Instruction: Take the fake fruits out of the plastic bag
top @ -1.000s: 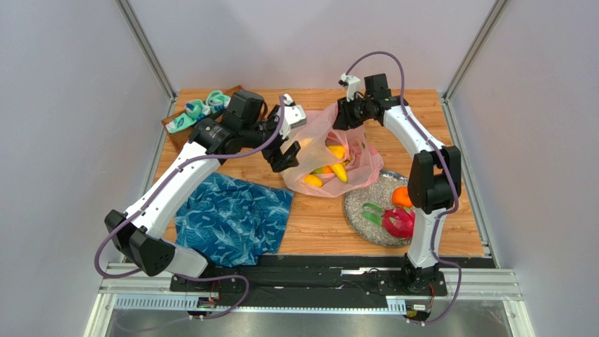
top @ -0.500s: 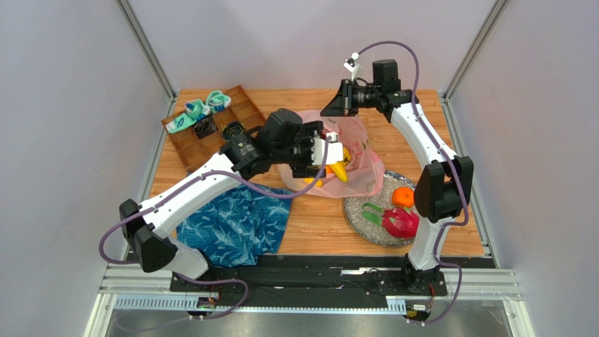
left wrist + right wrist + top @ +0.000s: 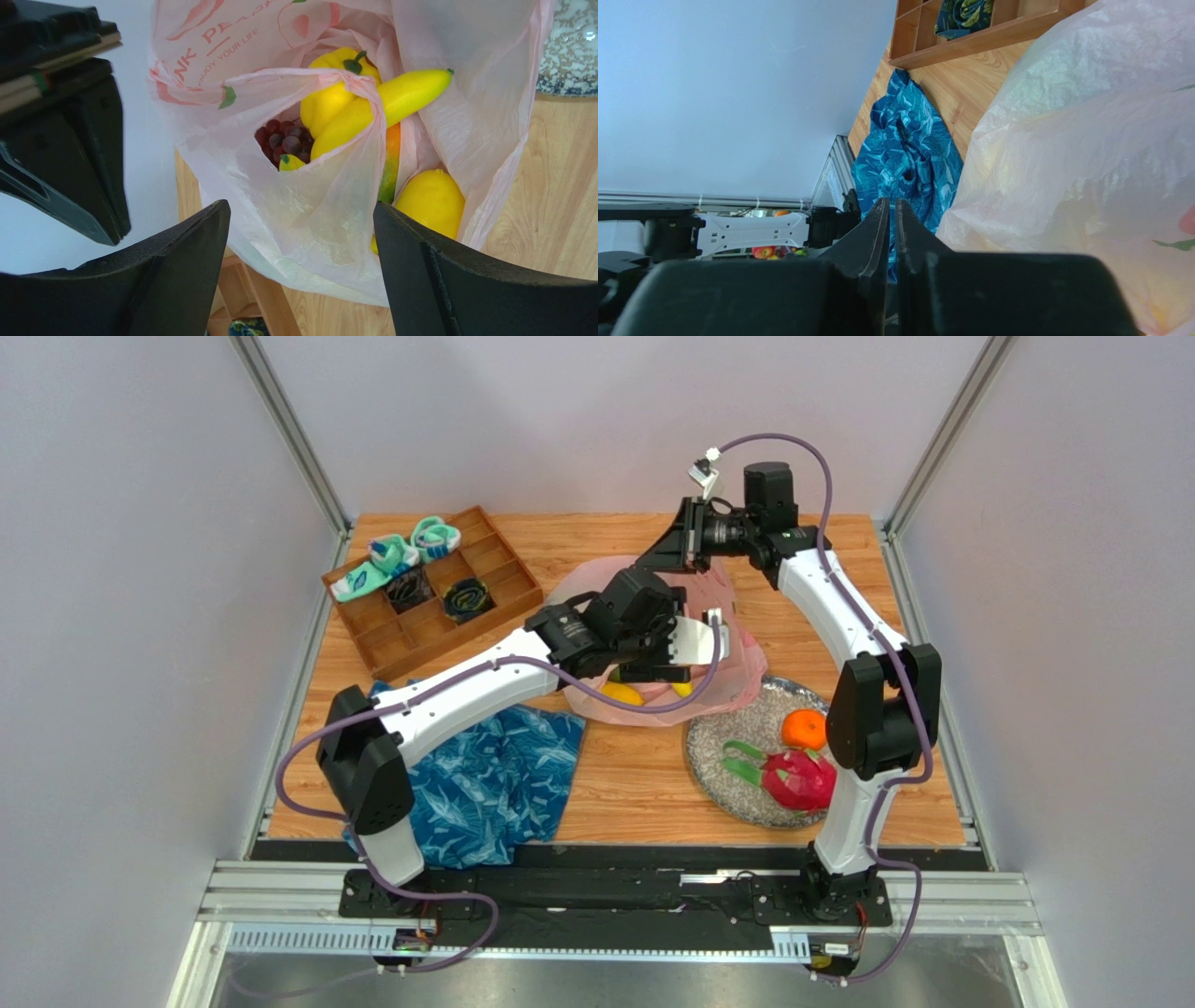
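Note:
The pale-pink plastic bag (image 3: 589, 595) lies mid-table, its mouth open in the left wrist view (image 3: 231, 56). Inside it are a yellow pepper (image 3: 330, 94), a banana (image 3: 393, 98), dark grapes (image 3: 284, 140), a mango (image 3: 390, 164) and a lemon (image 3: 429, 203). My left gripper (image 3: 302, 206) is open and empty, hovering over the bag (image 3: 676, 650). My right gripper (image 3: 648, 560) is shut just past the bag's far rim; nothing shows between its fingers (image 3: 887, 217). An orange (image 3: 802, 731) and a dragon fruit (image 3: 794, 779) lie on the speckled plate (image 3: 716, 756).
A blue leaf-patterned cloth (image 3: 470, 770) lies at the front left. A wooden compartment tray (image 3: 428, 595) with small items stands at the back left. The plate's rim shows in the left wrist view (image 3: 572, 49). Metal frame rails border the table.
My left arm has swung right, from beside the bag to over its mouth. My right gripper has lifted up and back from the bag's rim.

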Robot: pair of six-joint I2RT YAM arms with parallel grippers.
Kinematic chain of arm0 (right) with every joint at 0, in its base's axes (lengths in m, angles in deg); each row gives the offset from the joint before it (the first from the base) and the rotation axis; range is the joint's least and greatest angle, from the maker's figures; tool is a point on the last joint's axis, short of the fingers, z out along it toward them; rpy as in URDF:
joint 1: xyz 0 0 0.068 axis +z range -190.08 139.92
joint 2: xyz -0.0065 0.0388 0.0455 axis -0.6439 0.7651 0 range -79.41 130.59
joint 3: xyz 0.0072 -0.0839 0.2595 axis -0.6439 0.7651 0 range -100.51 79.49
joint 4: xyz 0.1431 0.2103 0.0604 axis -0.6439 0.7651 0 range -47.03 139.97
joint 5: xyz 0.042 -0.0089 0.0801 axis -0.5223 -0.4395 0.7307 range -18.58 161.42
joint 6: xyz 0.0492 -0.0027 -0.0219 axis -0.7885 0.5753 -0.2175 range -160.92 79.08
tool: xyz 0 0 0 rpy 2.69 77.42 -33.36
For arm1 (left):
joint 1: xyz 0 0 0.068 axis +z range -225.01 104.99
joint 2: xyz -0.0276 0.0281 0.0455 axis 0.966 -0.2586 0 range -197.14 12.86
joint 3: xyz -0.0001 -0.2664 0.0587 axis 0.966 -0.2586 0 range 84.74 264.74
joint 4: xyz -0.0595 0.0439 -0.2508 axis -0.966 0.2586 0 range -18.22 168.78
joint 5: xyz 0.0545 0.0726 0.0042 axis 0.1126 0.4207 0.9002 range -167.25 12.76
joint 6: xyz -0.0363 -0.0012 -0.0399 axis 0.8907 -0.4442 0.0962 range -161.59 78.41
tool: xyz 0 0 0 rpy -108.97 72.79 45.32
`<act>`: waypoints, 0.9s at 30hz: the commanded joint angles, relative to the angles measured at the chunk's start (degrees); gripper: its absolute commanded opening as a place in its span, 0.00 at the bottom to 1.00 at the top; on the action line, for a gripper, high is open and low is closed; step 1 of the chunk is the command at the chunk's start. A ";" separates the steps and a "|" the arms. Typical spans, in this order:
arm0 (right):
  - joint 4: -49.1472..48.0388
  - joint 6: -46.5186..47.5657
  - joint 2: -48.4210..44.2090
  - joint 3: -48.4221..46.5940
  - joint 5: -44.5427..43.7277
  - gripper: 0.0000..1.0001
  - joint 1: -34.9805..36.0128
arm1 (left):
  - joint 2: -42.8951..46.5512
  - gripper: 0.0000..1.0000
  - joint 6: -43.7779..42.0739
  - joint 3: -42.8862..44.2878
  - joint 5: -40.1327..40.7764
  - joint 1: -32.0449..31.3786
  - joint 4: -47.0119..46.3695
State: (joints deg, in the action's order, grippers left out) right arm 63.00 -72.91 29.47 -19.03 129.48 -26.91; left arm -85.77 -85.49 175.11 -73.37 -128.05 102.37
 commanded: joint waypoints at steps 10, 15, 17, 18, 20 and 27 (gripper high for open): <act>22.95 19.33 -6.23 9.29 -13.85 0.66 -3.50 | 9.32 0.85 8.03 5.53 2.19 -1.28 7.12; 21.37 21.00 -1.58 7.91 -17.71 0.69 -3.41 | 12.41 0.85 8.48 3.76 1.92 -1.28 7.91; 21.01 22.40 0.36 5.64 -18.77 0.70 -3.50 | 12.32 0.85 8.48 4.20 2.36 -1.28 8.17; 21.01 22.93 2.46 4.92 -19.65 0.70 -3.50 | 12.06 0.85 8.39 4.29 2.45 -1.28 8.26; 21.28 24.86 4.22 2.56 -21.49 0.70 -3.41 | 11.71 0.85 8.57 5.25 2.36 -1.28 8.61; 21.02 27.59 8.62 -0.53 -23.79 0.69 -3.15 | 9.60 0.85 9.18 6.92 2.10 -1.28 8.79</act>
State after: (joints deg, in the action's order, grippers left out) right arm 85.01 -48.32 36.77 -16.12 107.67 -30.50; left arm -75.15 -77.84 179.09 -71.11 -129.25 110.74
